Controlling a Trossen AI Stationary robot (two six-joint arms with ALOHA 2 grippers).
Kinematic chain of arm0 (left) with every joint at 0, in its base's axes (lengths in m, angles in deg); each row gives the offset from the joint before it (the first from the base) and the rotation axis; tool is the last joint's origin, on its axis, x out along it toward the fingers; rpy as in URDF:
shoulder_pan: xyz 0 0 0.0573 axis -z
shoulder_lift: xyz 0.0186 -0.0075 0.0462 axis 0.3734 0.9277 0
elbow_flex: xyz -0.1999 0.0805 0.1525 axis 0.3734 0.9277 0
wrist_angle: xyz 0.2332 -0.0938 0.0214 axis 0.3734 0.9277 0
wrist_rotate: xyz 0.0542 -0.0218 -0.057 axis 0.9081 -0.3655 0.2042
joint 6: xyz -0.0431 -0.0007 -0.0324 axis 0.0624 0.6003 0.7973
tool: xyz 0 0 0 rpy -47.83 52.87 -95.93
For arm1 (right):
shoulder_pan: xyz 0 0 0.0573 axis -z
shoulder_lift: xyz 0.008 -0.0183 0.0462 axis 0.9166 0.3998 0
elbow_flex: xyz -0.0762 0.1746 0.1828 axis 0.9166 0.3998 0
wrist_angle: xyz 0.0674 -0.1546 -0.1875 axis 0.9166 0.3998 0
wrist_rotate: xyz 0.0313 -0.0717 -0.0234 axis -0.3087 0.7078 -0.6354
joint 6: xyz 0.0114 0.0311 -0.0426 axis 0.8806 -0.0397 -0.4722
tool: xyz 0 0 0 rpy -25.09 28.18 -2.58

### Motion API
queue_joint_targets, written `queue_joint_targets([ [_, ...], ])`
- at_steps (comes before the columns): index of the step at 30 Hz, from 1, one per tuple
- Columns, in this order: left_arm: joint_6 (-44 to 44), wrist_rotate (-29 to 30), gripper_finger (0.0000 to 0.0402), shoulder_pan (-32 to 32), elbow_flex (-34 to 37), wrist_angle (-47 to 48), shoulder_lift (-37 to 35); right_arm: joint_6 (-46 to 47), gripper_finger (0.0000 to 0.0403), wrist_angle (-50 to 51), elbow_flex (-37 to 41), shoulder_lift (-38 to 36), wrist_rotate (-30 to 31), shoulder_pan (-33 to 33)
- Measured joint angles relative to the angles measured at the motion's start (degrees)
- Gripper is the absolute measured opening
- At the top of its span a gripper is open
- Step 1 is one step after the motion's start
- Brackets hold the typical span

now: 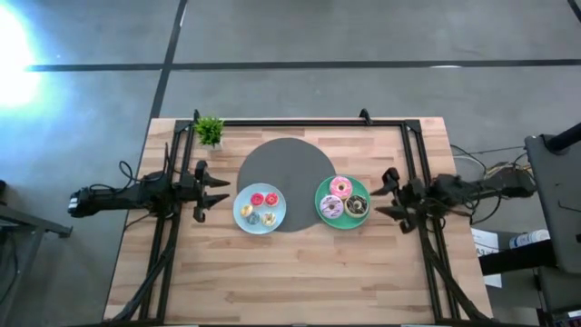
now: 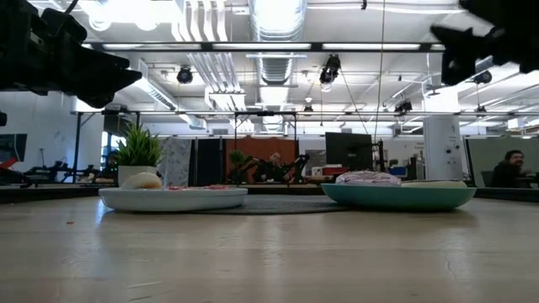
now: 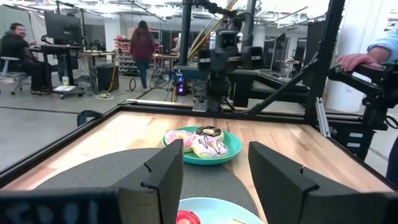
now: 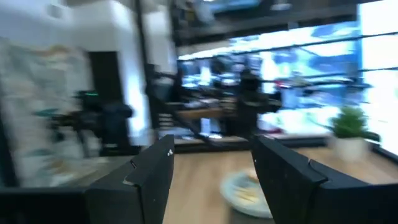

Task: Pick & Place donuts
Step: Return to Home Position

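Left gripper point(image 1: 221, 192) and right gripper point(image 1: 379, 202) hang part open, empty, out at the sides. Job looks done: big donuts point(image 1: 341, 187) on green plate point(image 1: 344, 224), tiny donuts point(image 1: 258, 199) on blue plate point(image 1: 281, 210).

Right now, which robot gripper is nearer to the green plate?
The right. The right gripper hangs open just beside the green plate. The left gripper is farther off, with the light blue plate lying between it and the green one.
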State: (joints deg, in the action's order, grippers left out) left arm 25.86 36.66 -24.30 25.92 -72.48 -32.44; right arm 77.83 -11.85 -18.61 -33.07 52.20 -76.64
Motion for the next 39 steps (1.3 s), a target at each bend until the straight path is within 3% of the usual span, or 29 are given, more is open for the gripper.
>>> queue_joint_targets([
  [5,0.0,0.0,0.0156,0.0,-0.1,0.0,0.0,-1.0,0.0206,7.1,0.1,-2.9,1.7,7.6],
  [9,0.0,0.0,0.0156,0.0,-0.1,0.2,0.0,-0.7,0.0206,18.6,0.1,-10.5,1.8,9.4],
  [11,0.0,0.1,0.0156,0.0,-0.1,0.2,0.0,-0.1,0.0206,22.3,0.0,-10.7,1.6,9.6],
  [39,0.0,0.4,0.0156,0.0,-0.1,1.8,1.2,-1.4,0.0206,22.7,0.1,-8.7,0.1,9.5],
])
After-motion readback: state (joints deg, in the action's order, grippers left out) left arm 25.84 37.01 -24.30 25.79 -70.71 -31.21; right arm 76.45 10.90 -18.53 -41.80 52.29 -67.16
